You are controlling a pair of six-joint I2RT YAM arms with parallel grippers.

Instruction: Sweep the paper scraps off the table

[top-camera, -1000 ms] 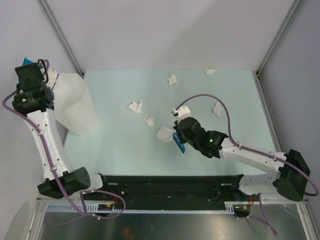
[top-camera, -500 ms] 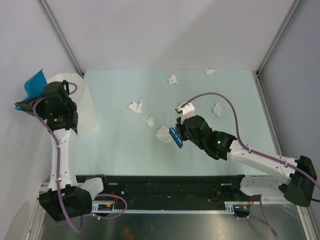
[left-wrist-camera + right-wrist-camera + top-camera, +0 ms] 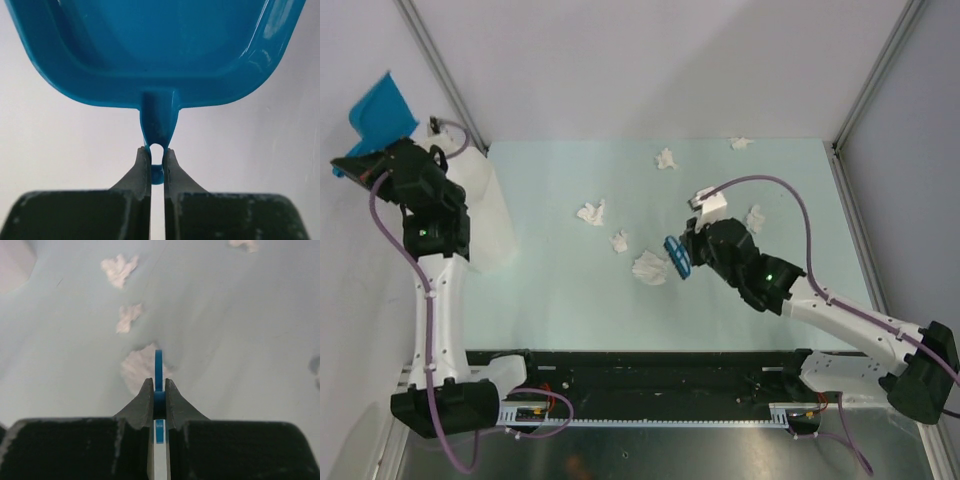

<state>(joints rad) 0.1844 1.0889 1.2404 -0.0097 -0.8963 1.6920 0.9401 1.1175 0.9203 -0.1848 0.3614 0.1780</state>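
Fingers of the left gripper (image 3: 156,154) are pinching the small handle of a blue dustpan (image 3: 155,55), holding it up in the air off the left side of the worktop (image 3: 550,300), just past the white bin (image 3: 488,228). Over on the right, the right gripper (image 3: 158,386) is clamping its fingers on a thin blue tool (image 3: 158,367), edge-on, well above the middle of the worktop. Paper scraps (image 3: 591,212) are lying scattered across the centre and far part of the worktop, mostly well apart; the largest wad (image 3: 647,268) is sitting just left of the tool's tip.
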